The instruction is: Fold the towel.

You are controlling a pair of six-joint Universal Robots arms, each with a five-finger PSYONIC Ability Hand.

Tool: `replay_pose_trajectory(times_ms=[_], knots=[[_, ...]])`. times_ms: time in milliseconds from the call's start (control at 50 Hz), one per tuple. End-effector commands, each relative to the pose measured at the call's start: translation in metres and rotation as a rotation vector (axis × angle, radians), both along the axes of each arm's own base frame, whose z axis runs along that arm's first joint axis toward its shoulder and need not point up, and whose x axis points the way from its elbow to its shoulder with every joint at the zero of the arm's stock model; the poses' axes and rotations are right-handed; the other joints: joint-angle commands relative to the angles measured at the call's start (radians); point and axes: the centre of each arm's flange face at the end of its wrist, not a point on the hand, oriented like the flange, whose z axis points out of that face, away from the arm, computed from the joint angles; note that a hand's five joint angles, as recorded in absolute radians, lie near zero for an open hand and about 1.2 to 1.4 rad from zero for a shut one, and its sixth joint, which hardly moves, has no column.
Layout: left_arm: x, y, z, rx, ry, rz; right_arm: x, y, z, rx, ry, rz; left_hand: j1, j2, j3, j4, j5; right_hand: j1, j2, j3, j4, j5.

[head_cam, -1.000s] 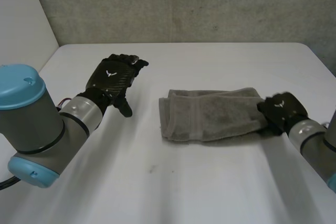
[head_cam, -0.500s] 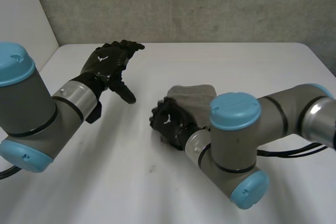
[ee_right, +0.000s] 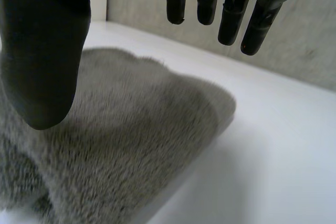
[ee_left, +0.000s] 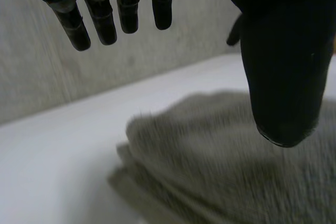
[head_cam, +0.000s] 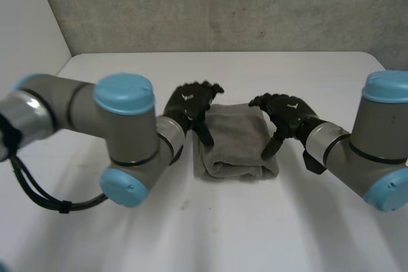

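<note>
Grey towel [head_cam: 239,138] folded, mid-table [head_cam: 287,221] | left hand [head_cam: 190,101], right hand [head_cam: 288,111] flank it, fingers [ee_left: 100,22] splayed, empty | thumbs perhaps touching it

You have one grey terry towel [head_cam: 237,141] lying on the white table [head_cam: 287,221], near its middle. It is folded into a compact, thick, roughly rectangular stack, with its longer side running away from the head camera. The layered edges at the near end sit slightly uneven. Its top surface is uneven, and the pile is fuzzy.
</note>
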Motion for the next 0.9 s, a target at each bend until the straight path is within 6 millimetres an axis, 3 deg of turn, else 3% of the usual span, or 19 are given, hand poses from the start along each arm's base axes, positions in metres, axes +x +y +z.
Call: replay_pose_trajectory(times_ms=[20, 180, 320, 360, 400, 420, 460, 480, 520, 540, 580, 600, 640, 660, 700, 760, 800, 900], knots=[[-0.003, -0.005, -0.047, 0.079, -0.091, 0.038, 0.009, -0.008, -0.026, 0.075, 0.056, 0.028, -0.023, -0.021, -0.021, -0.023, -0.018, -0.061, -0.071, -0.067, -0.083, -0.06], [-0.001, 0.0, -0.066, 0.116, -0.131, 0.031, 0.012, -0.012, -0.038, 0.014, 0.154, 0.073, -0.038, -0.036, -0.036, -0.038, -0.032, -0.061, -0.071, -0.067, -0.083, -0.06], [-0.002, -0.003, -0.052, 0.087, -0.105, 0.033, 0.013, -0.011, -0.036, 0.001, 0.163, 0.081, -0.038, -0.036, -0.036, -0.038, -0.032, -0.061, -0.071, -0.067, -0.083, -0.06], [-0.002, -0.004, -0.041, 0.068, -0.09, 0.035, 0.013, -0.011, -0.032, -0.009, 0.159, 0.082, -0.041, -0.039, -0.039, -0.04, -0.035, -0.061, -0.071, -0.067, -0.083, -0.06], [-0.002, -0.004, -0.012, 0.02, -0.05, 0.038, 0.012, -0.01, -0.01, -0.057, 0.137, 0.079, -0.044, -0.041, -0.042, -0.043, -0.038, -0.061, -0.071, -0.067, -0.083, -0.06], [-0.002, -0.004, -0.012, 0.019, -0.05, 0.038, 0.012, -0.01, -0.01, -0.058, 0.137, 0.079, -0.044, -0.041, -0.042, -0.043, -0.038, -0.061, -0.071, -0.067, -0.083, -0.06], [0.002, -0.004, 0.023, -0.037, -0.004, 0.045, 0.007, -0.009, 0.024, -0.144, 0.108, 0.057, -0.058, -0.056, -0.057, -0.058, -0.053, -0.061, -0.071, -0.067, -0.083, -0.06], [0.002, -0.004, 0.023, -0.037, -0.003, 0.045, 0.007, -0.009, 0.024, -0.145, 0.108, 0.057, -0.059, -0.056, -0.057, -0.058, -0.053, -0.061, -0.071, -0.067, -0.083, -0.06], [0.012, 0.0, 0.061, -0.095, 0.042, 0.058, 0.002, -0.006, 0.053, -0.224, 0.084, 0.016, -0.061, -0.059, -0.06, -0.061, -0.056, -0.061, -0.071, -0.067, -0.083, -0.06], [0.012, 0.0, 0.061, -0.095, 0.043, 0.058, 0.002, -0.006, 0.053, -0.224, 0.084, 0.016, -0.061, -0.059, -0.06, -0.061, -0.056, -0.061, -0.071, -0.067, -0.083, -0.06], [0.034, 0.0, 0.093, -0.134, 0.068, 0.102, -0.011, -0.007, 0.08, -0.293, 0.069, -0.074, -0.064, -0.062, -0.063, -0.064, -0.059, -0.061, -0.071, -0.067, -0.083, -0.06], [0.034, 0.0, 0.094, -0.134, 0.068, 0.103, -0.011, -0.007, 0.08, -0.293, 0.069, -0.075, -0.064, -0.062, -0.063, -0.064, -0.059, -0.061, -0.071, -0.067, -0.083, -0.06], [0.067, -0.007, 0.124, -0.174, 0.088, 0.179, -0.033, -0.009, 0.112, -0.367, 0.066, -0.204, -0.064, -0.062, -0.063, -0.064, -0.059, -0.061, -0.071, -0.067, -0.083, -0.06], [0.068, -0.007, 0.124, -0.174, 0.088, 0.18, -0.033, -0.009, 0.113, -0.368, 0.066, -0.205, -0.064, -0.062, -0.063, -0.064, -0.059, -0.061, -0.071, -0.067, -0.083, -0.06], [0.096, -0.008, 0.146, -0.216, 0.098, 0.246, -0.05, -0.005, 0.138, -0.422, 0.063, -0.298, -0.064, -0.062, -0.063, -0.064, -0.059, -0.061, -0.071, -0.067, -0.083, -0.06], [0.108, -0.009, 0.155, -0.237, 0.105, 0.277, -0.055, 0.0, 0.145, -0.427, 0.068, -0.319, -0.064, -0.062, -0.063, -0.064, -0.059, -0.061, -0.071, -0.067, -0.083, -0.06], [0.127, -0.007, 0.165, -0.259, 0.114, 0.321, -0.062, 0.007, 0.151, -0.41, 0.075, -0.332, -0.064, -0.062, -0.063, -0.064, -0.059, -0.061, -0.071, -0.067, -0.083, -0.06], [0.138, -0.005, 0.16, -0.241, 0.1, 0.343, -0.067, 0.009, 0.148, -0.378, 0.092, -0.345, -0.064, -0.062, -0.063, -0.064, -0.059, -0.061, -0.071, -0.067, -0.083, -0.06]])
